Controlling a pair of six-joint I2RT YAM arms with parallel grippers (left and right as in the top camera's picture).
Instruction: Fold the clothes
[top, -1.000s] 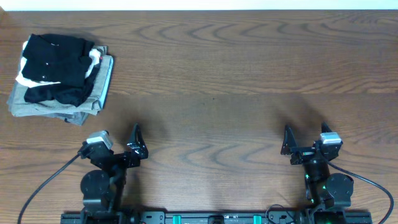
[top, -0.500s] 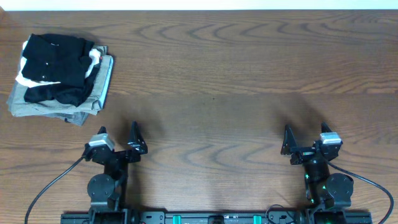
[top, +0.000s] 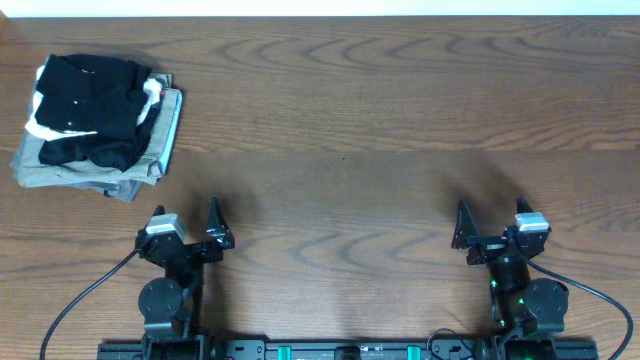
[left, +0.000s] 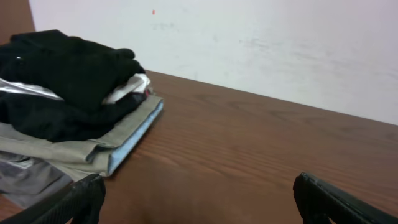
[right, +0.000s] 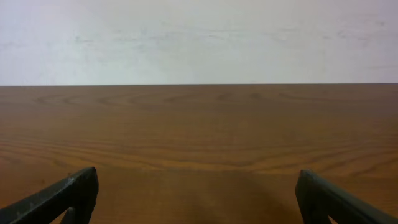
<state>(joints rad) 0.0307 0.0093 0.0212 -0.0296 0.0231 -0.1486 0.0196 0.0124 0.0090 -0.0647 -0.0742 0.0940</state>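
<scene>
The black T-shirt (top: 88, 100) lies crumpled on top of a pile of folded garments at the far left of the table. It also shows in the left wrist view (left: 65, 71), ahead and to the left. My left gripper (top: 186, 212) is open and empty near the front edge, well short of the pile; its fingers frame bare table in its wrist view (left: 199, 199). My right gripper (top: 490, 208) is open and empty at the front right, facing bare table in its wrist view (right: 198, 193).
Under the black shirt lie a white folded garment (top: 38, 127) and grey folded garments (top: 60, 170), also seen in the left wrist view (left: 62, 149). The wooden table (top: 350, 120) ends at a white wall (right: 199, 37) at the back.
My left gripper has shifted slightly and turned a little to the left. The right arm and the pile have not moved.
</scene>
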